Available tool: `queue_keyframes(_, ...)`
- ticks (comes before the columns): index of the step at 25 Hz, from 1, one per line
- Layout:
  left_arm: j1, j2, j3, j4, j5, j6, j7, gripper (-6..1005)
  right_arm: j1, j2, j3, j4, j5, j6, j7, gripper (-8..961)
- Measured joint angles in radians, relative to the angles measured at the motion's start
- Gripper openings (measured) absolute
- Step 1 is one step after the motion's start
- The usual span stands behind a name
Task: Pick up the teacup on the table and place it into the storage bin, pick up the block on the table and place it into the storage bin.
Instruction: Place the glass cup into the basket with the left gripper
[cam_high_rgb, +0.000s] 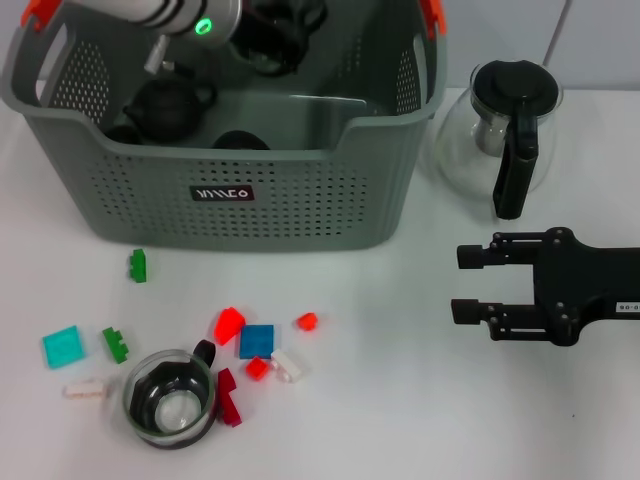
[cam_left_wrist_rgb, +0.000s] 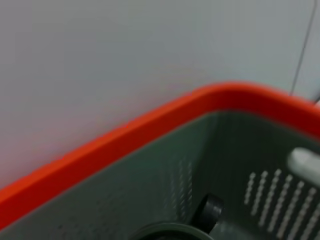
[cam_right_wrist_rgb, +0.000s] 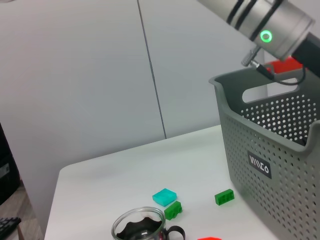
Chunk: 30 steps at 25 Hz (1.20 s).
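In the head view the storage bin (cam_high_rgb: 300, 190) is filling the upper left and centre of the frame, its black label facing forward. The left arm is reaching in from the top of the frame, its silver forearm with a green light angling down over the bin's back edge, and the left gripper (cam_high_rgb: 275, 35) is hanging inside the bin near the upper centre. Whether its fingers are wide or closed cannot be told from any view. A dark teacup (cam_high_rgb: 165, 108) is lying on the bin floor at the upper left, beside the arm. The left wrist view is looking past the bin's orange rim (cam_left_wrist_rgb: 150, 130) down its perforated grey wall.

The right gripper (cam_high_rgb: 468, 285) is hovering low over the white table (cam_high_rgb: 400, 420) at the right middle of the frame, its arm lying level and pointing toward the left, both black fingers held well apart around bare table.

A glass teacup (cam_high_rgb: 170, 398) with a black handle is standing upright at the lower left, with small blocks scattered around it: a red block (cam_high_rgb: 229, 324), a blue block (cam_high_rgb: 257, 341), a teal block (cam_high_rgb: 62, 346) and a green block (cam_high_rgb: 137, 265) nearer the bin's front. A glass teapot (cam_high_rgb: 500, 125) is standing at the upper right, just beside the bin.
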Motion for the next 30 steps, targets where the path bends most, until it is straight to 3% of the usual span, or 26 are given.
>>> queue_keyframes(6, -0.005, -0.005, 0.0, 0.036, 0.028, -0.036, -0.004, 51, -0.002, -0.001, 0.0, 0.001, 0.001, -0.006, 0.0, 688)
queue_keyframes(18, 0.001, -0.055, 0.114, 0.08, 0.032, -0.18, 0.007, 52, -0.005, -0.004, 0.0, 0.002, -0.003, -0.006, 0.0, 686)
queue_keyframes(30, 0.002, -0.054, 0.11, 0.085, 0.034, -0.183, -0.002, 54, -0.002, -0.004, 0.0, 0.002, -0.004, -0.006, 0.0, 686)
